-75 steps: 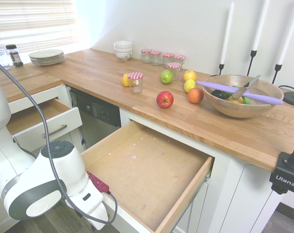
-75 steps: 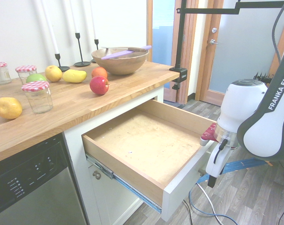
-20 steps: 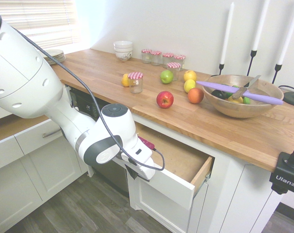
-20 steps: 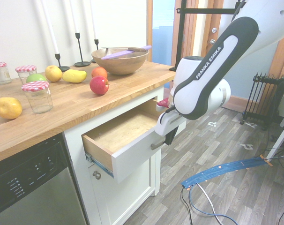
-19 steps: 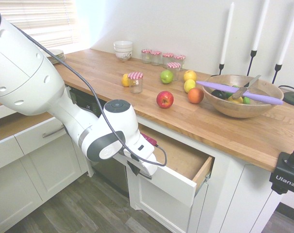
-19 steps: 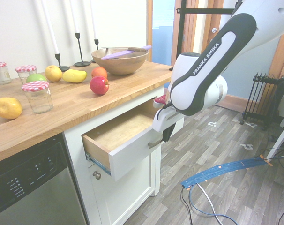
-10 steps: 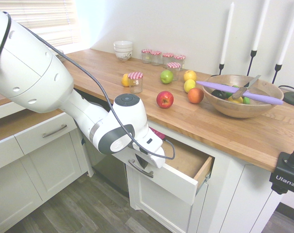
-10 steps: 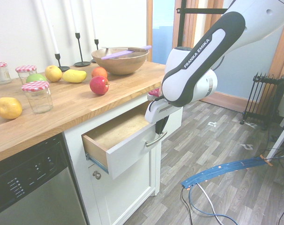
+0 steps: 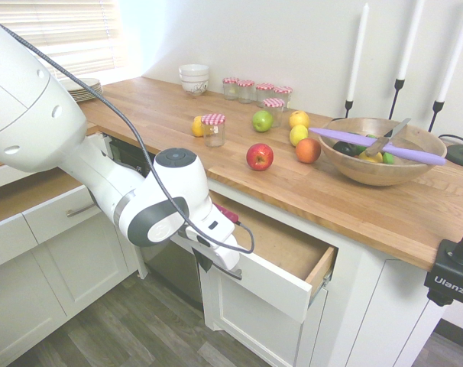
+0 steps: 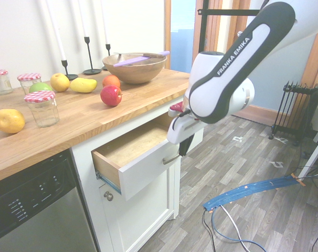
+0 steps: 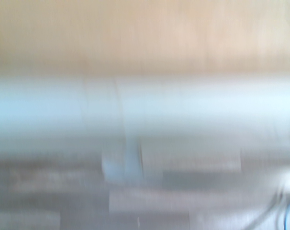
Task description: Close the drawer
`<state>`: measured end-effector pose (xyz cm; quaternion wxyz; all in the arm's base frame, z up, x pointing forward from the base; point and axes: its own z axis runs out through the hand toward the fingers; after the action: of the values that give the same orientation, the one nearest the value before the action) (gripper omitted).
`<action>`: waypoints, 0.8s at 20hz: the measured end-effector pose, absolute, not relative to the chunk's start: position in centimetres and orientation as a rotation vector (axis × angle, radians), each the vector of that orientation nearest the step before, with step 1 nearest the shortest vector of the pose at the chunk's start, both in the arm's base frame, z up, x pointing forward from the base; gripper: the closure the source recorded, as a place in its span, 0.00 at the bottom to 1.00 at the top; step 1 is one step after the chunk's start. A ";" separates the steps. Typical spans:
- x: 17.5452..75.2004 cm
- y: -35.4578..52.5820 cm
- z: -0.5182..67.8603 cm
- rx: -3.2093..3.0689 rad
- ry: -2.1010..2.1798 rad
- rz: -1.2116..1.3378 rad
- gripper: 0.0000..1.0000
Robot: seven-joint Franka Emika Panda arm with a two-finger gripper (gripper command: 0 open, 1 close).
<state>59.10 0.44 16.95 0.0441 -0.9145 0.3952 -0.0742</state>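
- Standing partly open, the drawer (image 9: 281, 284) projects from the white cabinet run under the wooden countertop (image 9: 354, 200), lower centre of the first exterior view; in the second exterior view it sits at lower centre-left (image 10: 146, 165).
- Drawer interior: pale wooden side and brown base visible in both exterior views; nothing seen lying inside.
- Drawer front: white panel with a slim silver handle (image 10: 171, 157), which shows just beside the gripper's tip.
- Gripper (image 10: 183, 147): points downward in front of the drawer panel, dark fingers drawn together, nothing held between them. Whether it touches the panel or handle cannot be told.
- In the first exterior view the gripper (image 9: 203, 260) is at lower centre-left, largely masked by the white arm.
- Wrist view: heavily blurred; a tan band over a pale band over grey flooring, no detail readable.
- Countertop items: red apple (image 9: 260, 156), wooden bowl (image 9: 384, 157) holding a purple utensil (image 9: 377, 147), a jar with a checked lid (image 9: 213, 129), all well apart from the drawer.
- Dishwasher front (image 10: 35, 210) sits at lower left of the second exterior view, beside the drawer's cabinet.
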 end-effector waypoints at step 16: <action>63.9 0.5 13.1 -2.772 1.285 -0.242 1.00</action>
<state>63.85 0.48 13.15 0.0385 -0.9038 0.4190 -0.0789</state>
